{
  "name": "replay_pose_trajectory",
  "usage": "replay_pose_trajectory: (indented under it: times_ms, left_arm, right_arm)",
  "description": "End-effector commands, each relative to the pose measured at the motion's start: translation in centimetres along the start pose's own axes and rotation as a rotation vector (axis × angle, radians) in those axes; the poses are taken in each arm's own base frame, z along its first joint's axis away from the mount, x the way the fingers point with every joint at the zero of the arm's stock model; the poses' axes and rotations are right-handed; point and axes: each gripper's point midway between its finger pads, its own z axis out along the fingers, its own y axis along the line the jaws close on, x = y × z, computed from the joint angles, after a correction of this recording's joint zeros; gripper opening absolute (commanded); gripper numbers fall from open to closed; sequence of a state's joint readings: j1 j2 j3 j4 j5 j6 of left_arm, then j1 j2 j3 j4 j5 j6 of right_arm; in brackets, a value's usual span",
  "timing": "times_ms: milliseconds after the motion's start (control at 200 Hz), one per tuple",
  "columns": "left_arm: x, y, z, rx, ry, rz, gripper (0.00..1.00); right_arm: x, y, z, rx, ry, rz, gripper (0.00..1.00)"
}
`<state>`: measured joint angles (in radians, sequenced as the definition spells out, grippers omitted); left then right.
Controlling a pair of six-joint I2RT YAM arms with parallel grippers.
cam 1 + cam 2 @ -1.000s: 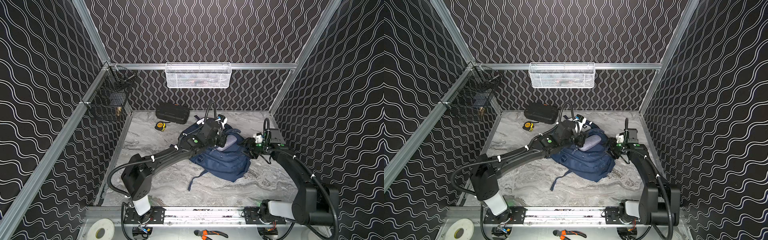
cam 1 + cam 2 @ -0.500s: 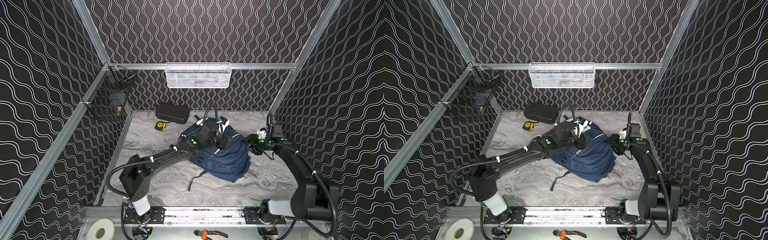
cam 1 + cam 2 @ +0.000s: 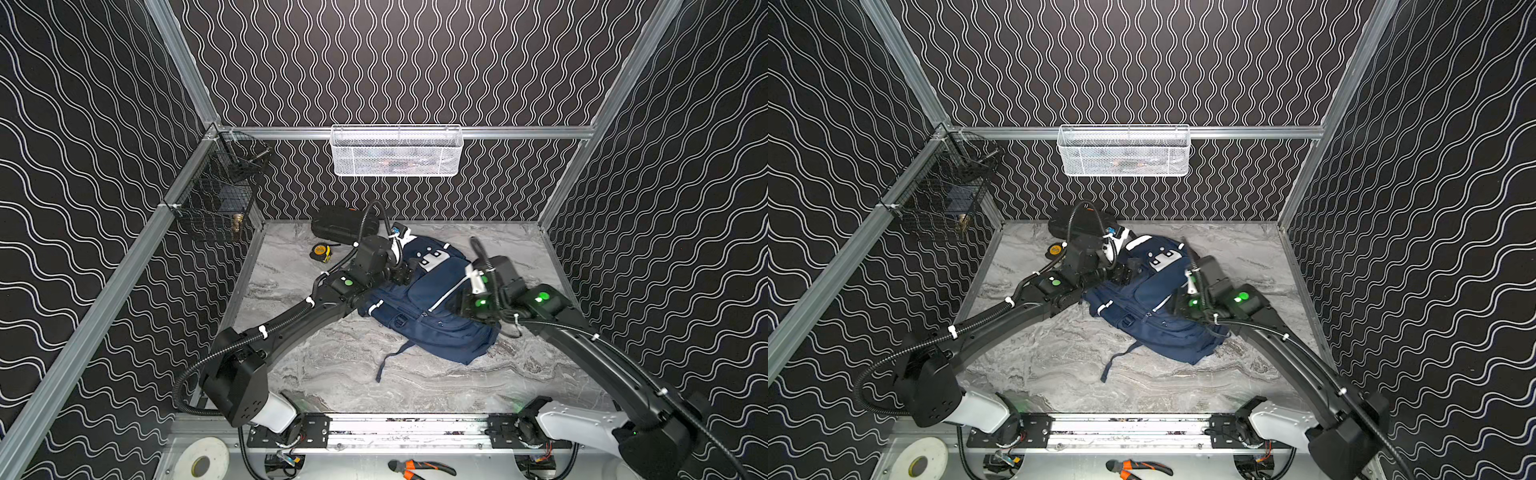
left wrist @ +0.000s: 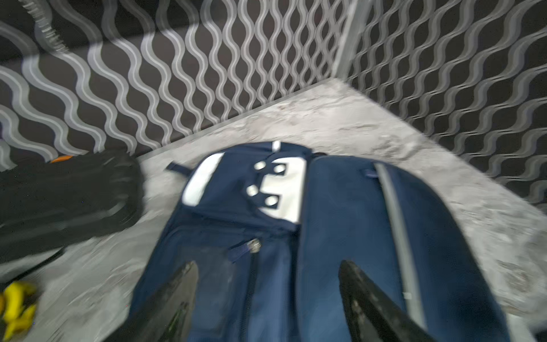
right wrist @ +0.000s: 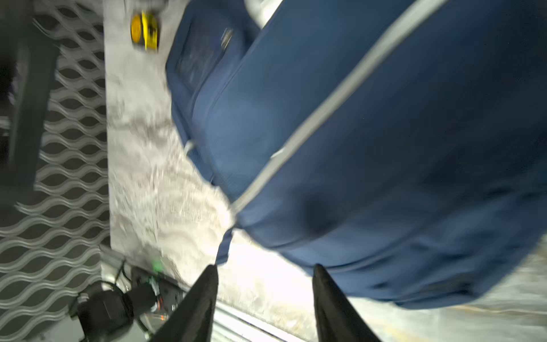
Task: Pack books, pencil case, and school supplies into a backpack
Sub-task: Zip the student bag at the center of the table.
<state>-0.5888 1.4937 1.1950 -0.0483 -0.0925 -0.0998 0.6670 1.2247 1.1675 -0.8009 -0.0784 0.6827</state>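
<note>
The navy backpack [image 3: 419, 320] [image 3: 1142, 309] lies flat on the marble table in both top views, with its white patch toward the back wall. My left gripper [image 4: 268, 263] [image 3: 405, 274] hovers open above a zipped side pocket, near its zip pull [image 4: 253, 245], and holds nothing. Over the bag's right flank my right gripper [image 5: 265, 266] [image 3: 459, 307] is open too, with only table and a strap end between its fingers. The wrist views show the backpack [image 4: 340, 222] [image 5: 384, 133] blurred. The books, pencil case and school supplies are out of view.
A black ribbed hard case [image 3: 343, 224] [image 4: 68, 192] lies at the back wall, with a yellow tape measure [image 3: 321, 252] [image 5: 145, 31] beside it. A white mesh basket [image 3: 397, 151] hangs on the back wall and a black wire basket [image 3: 220, 199] on the left wall. A loose strap [image 3: 390, 361] trails forward.
My left gripper has opened and pulled back a little. The bag's raised flap has dropped shut over the grey case. My right gripper has swung left, over the backpack.
</note>
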Motion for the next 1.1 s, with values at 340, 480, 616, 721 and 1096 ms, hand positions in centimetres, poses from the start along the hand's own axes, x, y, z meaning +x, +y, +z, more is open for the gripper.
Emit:
replay_pose_trajectory:
  times_ms: [340, 480, 616, 721, 1096]
  left_arm:
    - [1.4, 3.7, -6.5, -0.156, -0.005, -0.14, 0.78]
    - [2.5, 4.0, -8.4, -0.16, 0.001, -0.218, 0.76]
    - [3.3, 2.4, -9.7, -0.057, 0.004, -0.244, 0.74]
    - [4.0, 1.9, -10.5, -0.019, 0.003, -0.228, 0.74]
    - [6.0, 1.3, -11.9, 0.02, 0.038, -0.208, 0.74]
  right_arm:
    - [1.7, 1.9, 4.2, 0.229, -0.136, 0.164, 0.51]
    - [2.5, 1.1, 4.7, 0.321, -0.148, 0.257, 0.5]
    - [2.5, 0.8, 4.9, 0.407, -0.191, 0.283, 0.49]
    - [1.9, 0.0, 5.7, 0.467, -0.253, 0.327, 0.46]
    - [1.9, 0.1, 8.7, 0.537, -0.266, 0.371, 0.43]
